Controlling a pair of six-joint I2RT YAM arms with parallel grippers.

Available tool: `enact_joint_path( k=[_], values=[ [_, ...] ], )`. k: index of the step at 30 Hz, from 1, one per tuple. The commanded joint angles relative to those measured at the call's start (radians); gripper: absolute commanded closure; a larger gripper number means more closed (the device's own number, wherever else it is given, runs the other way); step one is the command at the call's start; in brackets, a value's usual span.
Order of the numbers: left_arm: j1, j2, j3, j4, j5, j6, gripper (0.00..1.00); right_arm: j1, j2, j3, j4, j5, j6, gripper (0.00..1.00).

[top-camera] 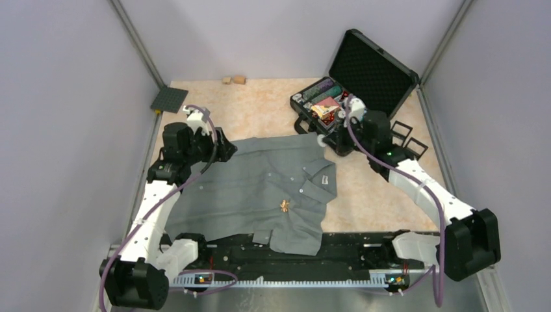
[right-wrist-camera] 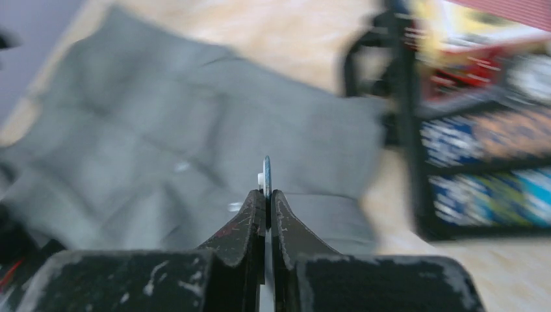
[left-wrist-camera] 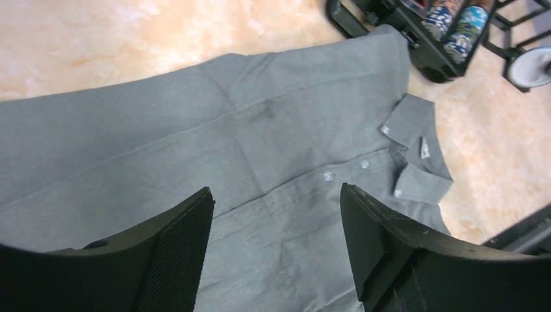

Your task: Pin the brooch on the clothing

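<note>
The grey short-sleeved shirt (top-camera: 260, 188) lies flat on the table, collar to the right; it also shows in the left wrist view (left-wrist-camera: 260, 130) and the right wrist view (right-wrist-camera: 162, 130). A small gold brooch-like piece (top-camera: 284, 206) lies on the shirt's front near the buttons. My left gripper (top-camera: 226, 151) hangs open and empty above the shirt's far left part (left-wrist-camera: 276, 190). My right gripper (top-camera: 323, 140) is shut (right-wrist-camera: 266, 195) on a thin round disc (right-wrist-camera: 267, 172) seen edge-on, held above the shirt's far right corner. The disc looks white and round from the left wrist (left-wrist-camera: 529, 65).
An open black case (top-camera: 344, 110) with chips and cards stands at the back right, next to the shirt's corner (right-wrist-camera: 481, 130). A black square plate (top-camera: 169, 99) lies at the back left. Two small tan blocks (top-camera: 234, 79) sit by the back wall. Black frames (top-camera: 406, 140) lie right of the case.
</note>
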Motion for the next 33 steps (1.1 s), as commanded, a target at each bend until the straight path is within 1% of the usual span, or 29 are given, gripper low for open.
enact_joint_path(
  k=[1, 4, 5, 9, 10, 12, 14, 16, 18, 21, 23, 29, 30, 33],
  values=[
    [0.002, -0.027, 0.032, 0.035, 0.131, 0.015, 0.25, 0.114, 0.073, 0.133, 0.063, -0.421, -0.033, 1.00],
    [0.003, -0.051, 0.010, 0.098, 0.258, -0.006, 0.25, 0.220, 0.115, 0.193, 0.043, -0.463, -0.058, 1.00],
    [0.003, -0.056, -0.003, 0.137, 0.312, -0.026, 0.25, 0.245, 0.124, 0.201, 0.068, -0.485, -0.057, 1.00],
    [0.002, -0.041, -0.048, 0.303, 0.574, -0.138, 0.27, 0.304, 0.146, 0.169, 0.281, -0.590, 0.049, 1.00],
    [0.001, -0.040, -0.058, 0.346, 0.613, -0.166, 0.27, 0.314, 0.152, 0.170, 0.314, -0.606, 0.063, 1.00],
    [-0.002, -0.042, -0.079, 0.426, 0.668, -0.211, 0.28, 0.344, 0.162, 0.183, 0.334, -0.611, 0.073, 1.00],
    [-0.015, -0.037, -0.083, 0.437, 0.698, -0.212, 0.28, 0.366, 0.168, 0.200, 0.335, -0.610, 0.074, 1.00],
    [-0.047, -0.022, -0.082, 0.436, 0.743, -0.208, 0.36, 0.382, 0.166, 0.208, 0.334, -0.603, 0.075, 1.00],
    [-0.080, -0.003, -0.077, 0.429, 0.789, -0.201, 0.38, 0.389, 0.163, 0.214, 0.325, -0.596, 0.076, 1.00],
    [-0.131, -0.004, -0.069, 0.381, 0.795, -0.163, 0.38, 0.398, 0.155, 0.215, 0.316, -0.592, 0.078, 1.00],
    [-0.151, -0.004, -0.073, 0.378, 0.790, -0.157, 0.38, 0.406, 0.151, 0.218, 0.311, -0.587, 0.078, 1.00],
    [-0.174, 0.005, -0.068, 0.342, 0.768, -0.127, 0.39, 0.421, 0.155, 0.230, 0.315, -0.584, 0.083, 1.00],
    [-0.174, 0.005, -0.068, 0.336, 0.763, -0.123, 0.40, 0.421, 0.156, 0.232, 0.319, -0.586, 0.085, 1.00],
    [-0.174, 0.009, -0.067, 0.329, 0.765, -0.118, 0.57, 0.421, 0.151, 0.239, 0.327, -0.591, 0.087, 1.00]
  ],
)
